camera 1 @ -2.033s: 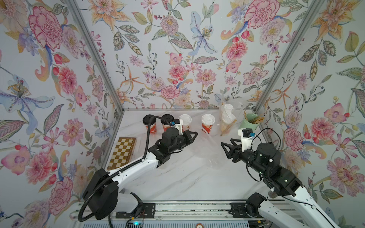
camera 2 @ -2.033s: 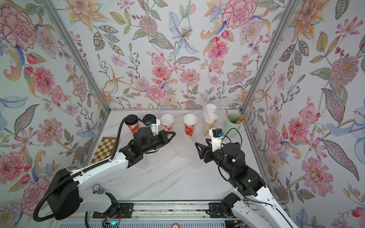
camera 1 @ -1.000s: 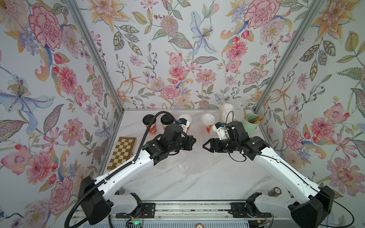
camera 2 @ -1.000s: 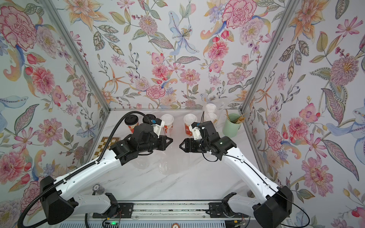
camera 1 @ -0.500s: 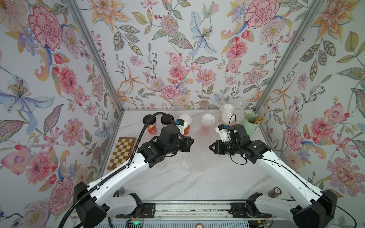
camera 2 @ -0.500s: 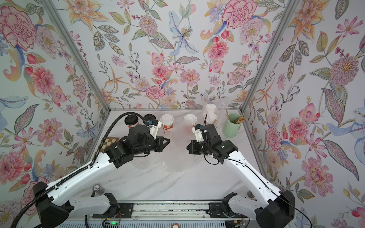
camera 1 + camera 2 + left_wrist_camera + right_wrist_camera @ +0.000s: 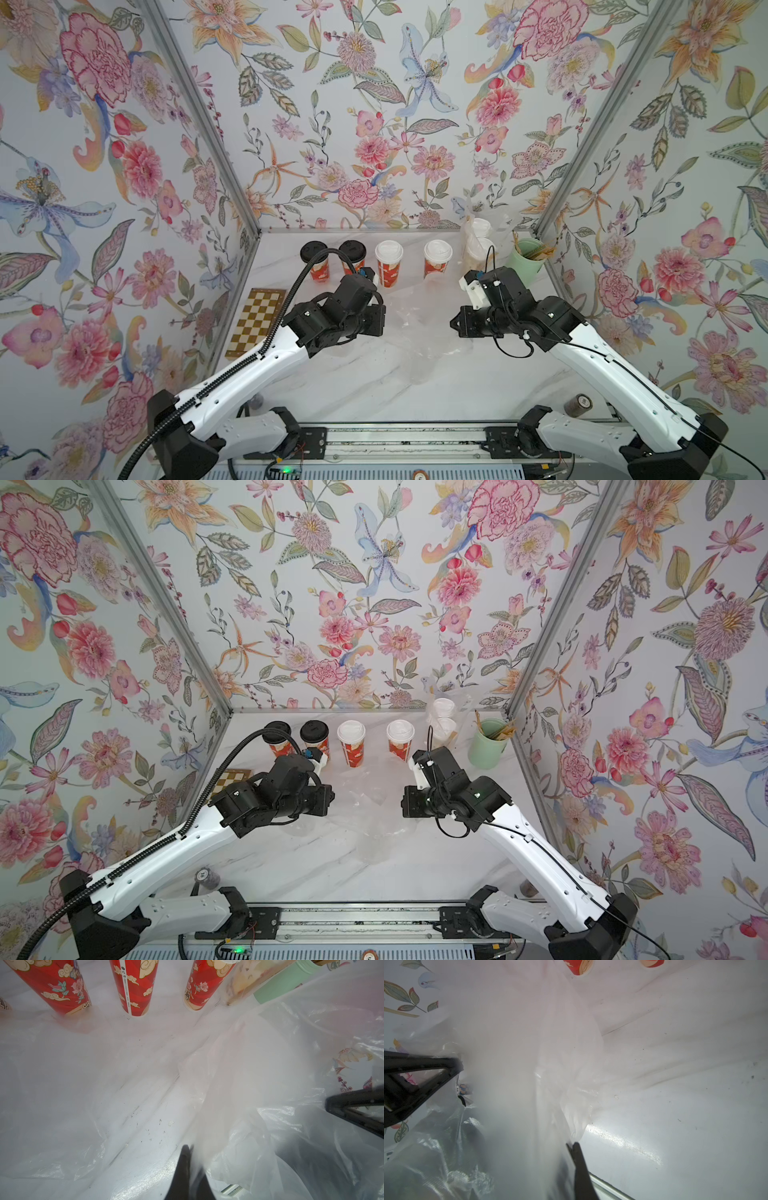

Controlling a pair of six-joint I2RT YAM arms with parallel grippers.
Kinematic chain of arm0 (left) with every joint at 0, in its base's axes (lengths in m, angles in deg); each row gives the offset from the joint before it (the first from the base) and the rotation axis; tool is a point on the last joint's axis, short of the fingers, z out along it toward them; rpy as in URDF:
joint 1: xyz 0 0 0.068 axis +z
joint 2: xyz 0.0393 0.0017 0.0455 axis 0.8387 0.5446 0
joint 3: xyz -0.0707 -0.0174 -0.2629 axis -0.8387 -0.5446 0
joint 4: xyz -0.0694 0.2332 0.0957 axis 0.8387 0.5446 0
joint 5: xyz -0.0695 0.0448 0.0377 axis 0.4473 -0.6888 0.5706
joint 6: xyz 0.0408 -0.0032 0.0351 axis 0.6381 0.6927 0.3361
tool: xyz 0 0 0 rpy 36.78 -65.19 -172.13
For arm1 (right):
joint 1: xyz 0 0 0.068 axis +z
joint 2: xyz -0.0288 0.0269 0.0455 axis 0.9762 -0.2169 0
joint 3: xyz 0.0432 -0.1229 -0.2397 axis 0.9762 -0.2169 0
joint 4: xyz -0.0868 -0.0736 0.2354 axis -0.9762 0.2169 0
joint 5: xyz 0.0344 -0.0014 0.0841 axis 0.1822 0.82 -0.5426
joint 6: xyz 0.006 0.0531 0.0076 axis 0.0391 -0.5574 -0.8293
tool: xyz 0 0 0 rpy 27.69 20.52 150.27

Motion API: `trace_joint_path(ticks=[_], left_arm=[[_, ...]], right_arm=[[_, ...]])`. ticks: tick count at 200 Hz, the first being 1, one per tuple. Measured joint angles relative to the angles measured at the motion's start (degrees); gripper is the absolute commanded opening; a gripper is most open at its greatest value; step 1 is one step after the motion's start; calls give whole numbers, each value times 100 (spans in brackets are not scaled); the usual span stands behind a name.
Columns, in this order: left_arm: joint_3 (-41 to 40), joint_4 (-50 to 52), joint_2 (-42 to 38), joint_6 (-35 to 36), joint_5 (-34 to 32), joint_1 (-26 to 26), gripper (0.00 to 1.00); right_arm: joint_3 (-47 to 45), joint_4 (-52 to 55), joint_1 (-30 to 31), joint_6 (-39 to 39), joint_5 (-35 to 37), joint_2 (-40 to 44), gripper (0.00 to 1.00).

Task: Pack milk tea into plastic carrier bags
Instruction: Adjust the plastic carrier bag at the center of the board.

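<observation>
Four milk tea cups stand in a row at the back: two with black lids point(image 7: 318, 257) point(image 7: 352, 253) and two with white lids point(image 7: 388, 259) point(image 7: 437, 255). Two more white-lidded cups sit inside a clear bag point(image 7: 478, 245) at the back right. Another plastic carrier bag point(image 7: 415, 328) hangs slack over the table between my two arms. My left gripper point(image 7: 188, 1149) is shut on one edge of its film. My right gripper point(image 7: 572, 1145) is shut on the opposite edge. The crinkled bag point(image 7: 249, 1084) point(image 7: 529, 1053) fills much of both wrist views.
A mint-green cup of brown sticks point(image 7: 525, 259) stands at the back right corner. A gold checkerboard point(image 7: 257, 322) lies by the left wall. A small dark cylinder point(image 7: 578, 405) sits near the front right, by the rail. Floral walls close in three sides.
My right gripper has closed on the bag's edge. Both grippers have drawn apart, left going left and right going right, spreading the bag between them.
</observation>
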Motion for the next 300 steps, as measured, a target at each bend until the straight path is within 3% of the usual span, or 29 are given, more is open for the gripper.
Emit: trace_joint_path(ticks=[15,53,88,119,194,256,300], left_arm=[[-107,-146,9,0,48,-2,3],[-372,-695,205,-72,284,-7,34],[-313,-1010,221,-94,306,-4,46],[-101,-1113,229,-72,306,-4,42],[-17,-1193,350,-33,348,-4,10],[-17,-1248,352,-20,345,-4,3],[-17,-1368,420,-20,376,-4,3]], right_arm=[[-2,24,212,-48,101,-160,7],[-55,-129,404,-142,201,-514,38],[17,-210,407,-127,278,-507,49],[195,-240,350,-101,339,-439,51],[446,-271,39,83,452,-378,51],[1167,-278,-369,551,678,-415,55],[1611,-667,-828,1128,1034,-946,60]])
